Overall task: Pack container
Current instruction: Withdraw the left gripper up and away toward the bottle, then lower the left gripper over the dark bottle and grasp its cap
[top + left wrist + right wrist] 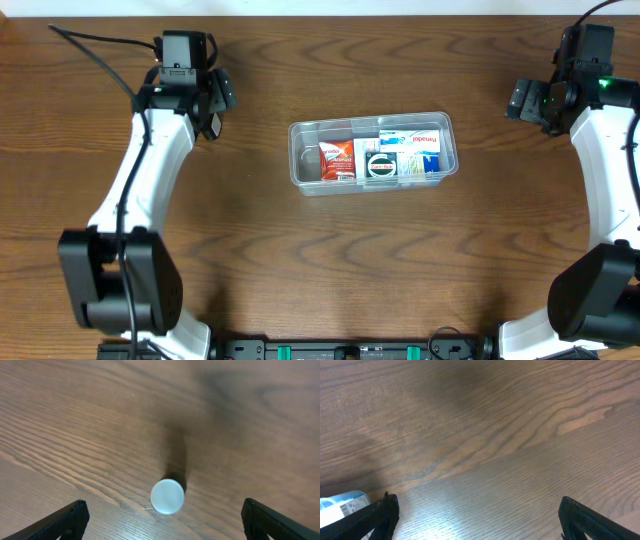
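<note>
The clear plastic container (372, 153) sits near the middle of the tabletop (320, 260), its long side running left to right. Inside it lie a red packet (337, 160), a small dark green and white item (380, 166) and white-and-blue boxes (420, 152), packed side by side.

Well off to its left, the left end effector (217, 103) hangs over the wood with its fingers (65, 520) spread wide, released and gripping nothing. In the left wrist view a round white cap (167, 496) stands between them, touching neither.

Far to the right, the right end effector (527, 100) is likewise released, its fingers (585, 517) wide apart over bare wood. A pale blue labelled object (342, 505) peeks in at the right wrist view's lower left edge; what it is I cannot tell.
</note>
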Controlling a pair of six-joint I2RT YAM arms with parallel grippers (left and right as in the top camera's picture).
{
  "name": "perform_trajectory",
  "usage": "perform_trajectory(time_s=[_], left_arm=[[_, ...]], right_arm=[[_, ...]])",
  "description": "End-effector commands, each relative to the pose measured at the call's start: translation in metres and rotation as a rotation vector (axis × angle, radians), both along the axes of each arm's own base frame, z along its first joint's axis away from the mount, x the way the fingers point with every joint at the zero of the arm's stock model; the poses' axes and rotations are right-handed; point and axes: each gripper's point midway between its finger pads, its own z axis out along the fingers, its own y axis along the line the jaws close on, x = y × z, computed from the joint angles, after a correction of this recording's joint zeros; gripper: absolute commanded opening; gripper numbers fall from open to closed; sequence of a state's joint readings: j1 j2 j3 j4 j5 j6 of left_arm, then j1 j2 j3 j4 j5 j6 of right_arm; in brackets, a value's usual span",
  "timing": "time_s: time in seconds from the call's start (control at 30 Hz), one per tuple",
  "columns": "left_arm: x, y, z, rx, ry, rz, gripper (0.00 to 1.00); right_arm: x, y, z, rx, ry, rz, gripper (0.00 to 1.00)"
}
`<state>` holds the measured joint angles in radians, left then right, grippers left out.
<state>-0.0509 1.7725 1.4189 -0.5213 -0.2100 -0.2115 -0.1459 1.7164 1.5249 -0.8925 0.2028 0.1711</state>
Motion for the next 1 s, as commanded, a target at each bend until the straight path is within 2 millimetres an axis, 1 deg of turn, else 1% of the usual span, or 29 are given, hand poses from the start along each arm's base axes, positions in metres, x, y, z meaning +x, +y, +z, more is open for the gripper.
perform_trajectory(time_s=[0.0, 0.2, 0.53, 0.57, 0.6, 0.63, 0.67, 0.97], left_arm=[[0.003, -0.005, -0.022, 0.011, 0.061, -0.087, 0.98], [0.003, -0.005, -0.044, 0.010, 0.110, -0.092, 0.98], [0.002, -0.005, -0.060, 0.011, 0.148, -0.092, 1.00], [0.002, -0.005, -0.060, 0.014, 0.149, -0.097, 0.92], [0.002, -0.005, -0.060, 0.016, 0.151, -0.101, 0.82], [0.002, -0.005, -0.060, 0.016, 0.151, -0.101, 0.76], [0.002, -0.005, -0.060, 0.016, 0.151, -0.101, 0.72], [0.001, -0.002, -0.061, 0.019, 0.158, -0.098, 0.70]], right_arm=[[0.001, -0.003, 0.010, -0.018, -0.020, 0.002, 0.99], [0.001, -0.003, 0.010, -0.017, -0.020, 0.002, 0.99], [0.001, -0.003, 0.010, -0.017, -0.020, 0.002, 0.99], [0.001, -0.003, 0.010, -0.017, -0.020, 0.002, 0.99], [0.001, -0.003, 0.010, -0.017, -0.020, 0.002, 0.99], [0.001, -0.003, 0.010, -0.017, -0.020, 0.002, 0.99], [0.001, -0.003, 0.010, -0.017, -0.020, 0.002, 0.99], [0.001, -0.003, 0.010, -0.018, -0.020, 0.002, 0.99]])
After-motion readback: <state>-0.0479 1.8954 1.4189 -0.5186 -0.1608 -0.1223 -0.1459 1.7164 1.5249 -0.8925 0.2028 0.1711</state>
